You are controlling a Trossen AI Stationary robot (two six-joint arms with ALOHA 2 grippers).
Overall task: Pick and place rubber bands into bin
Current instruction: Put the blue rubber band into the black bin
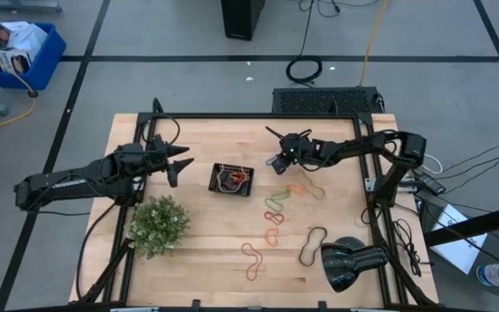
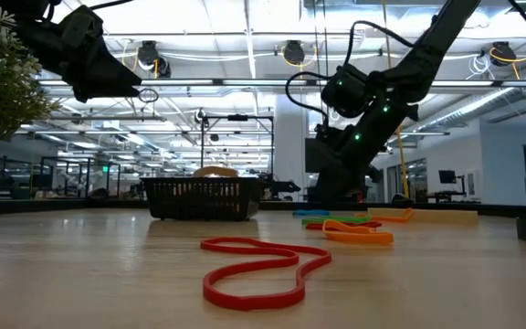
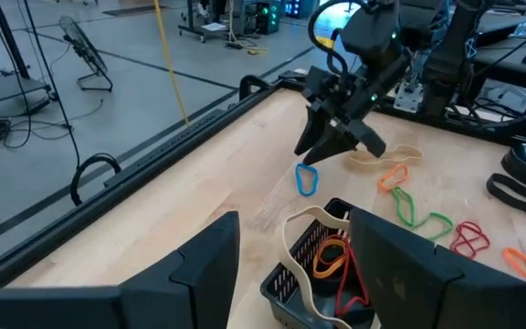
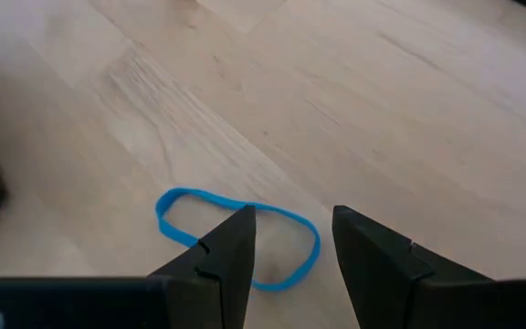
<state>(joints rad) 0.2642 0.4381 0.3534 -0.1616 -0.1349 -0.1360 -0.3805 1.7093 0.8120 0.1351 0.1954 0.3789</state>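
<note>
- Right gripper: fingers spread, hovering low over the table; a blue rubber band lies flat directly beneath, one finger tip over the loop's inside, the other at its far edge.
- Doing the step well, as a judgement: lower until the tips meet the wood, keep one strand of the thin loop between the fingers, then close; closing too high would likely miss it.
- Bin: just beyond the gripper, already holding several bands.
- Other rubber bands: scattered in front of the gripper, several close together.
- Left gripper: farther off, beyond the bin, fingers spread, holding nothing.
</note>
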